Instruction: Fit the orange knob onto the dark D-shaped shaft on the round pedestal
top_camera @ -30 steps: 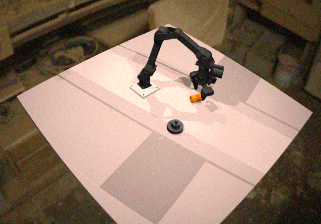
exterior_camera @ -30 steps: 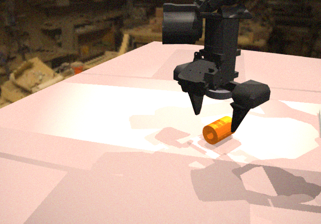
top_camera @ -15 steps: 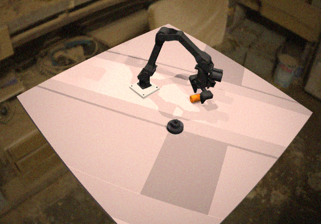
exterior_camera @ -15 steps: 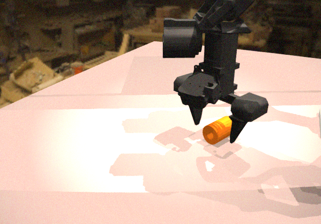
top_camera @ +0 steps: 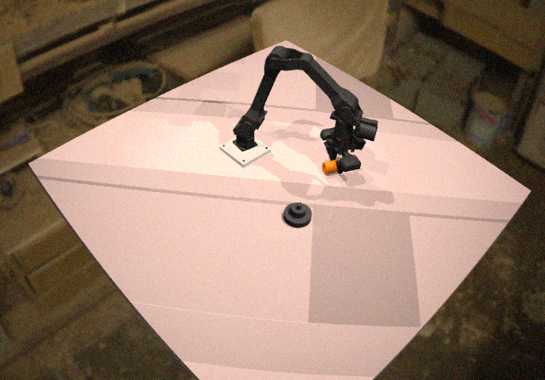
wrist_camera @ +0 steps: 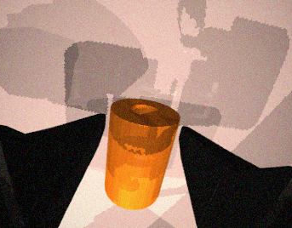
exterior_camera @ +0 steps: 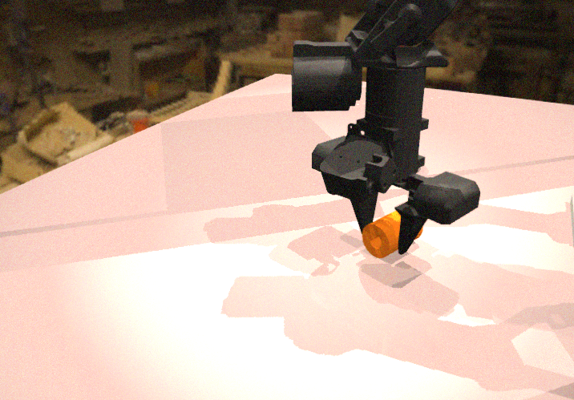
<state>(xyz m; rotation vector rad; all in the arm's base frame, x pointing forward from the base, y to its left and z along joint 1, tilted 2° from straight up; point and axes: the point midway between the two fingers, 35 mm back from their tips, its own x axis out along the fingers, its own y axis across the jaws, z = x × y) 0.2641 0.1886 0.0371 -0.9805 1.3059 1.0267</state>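
Have the gripper (top_camera: 334, 164) (exterior_camera: 383, 241) (wrist_camera: 143, 126) partly open, pointing down, straddling the orange knob (top_camera: 329, 167) (exterior_camera: 382, 236) (wrist_camera: 139, 155). Not clamped on it: can see slim gaps beside both flanks in the wrist view. Can't confirm light contact from the outside views.

Can place the knob low at the table top (top_camera: 198, 257) (exterior_camera: 139, 339) (wrist_camera: 164, 10), lying on its side, not upright. Can see the holed end face in the exterior and wrist views. Can't reliably tell which way the hole's flat faces.

Moving up from the gripper: see a dark cylindrical housing (top_camera: 368, 129) (exterior_camera: 325, 79) sticking out sideways near the wrist. Then up along the black arm (top_camera: 323, 75) (exterior_camera: 417, 10), bent high over the table, and down to a white base plate (top_camera: 231, 151) with dark screw spots.

Find the round pedestal (top_camera: 297, 222) apart from knob and gripper in the top view, dark and stepped, with the short shaft (top_camera: 298, 206) poking up bare. Not fitted: knob well off the shaft. Past the table edge, see a pale seat-like shape (top_camera: 321, 27) and a blurry workshop.
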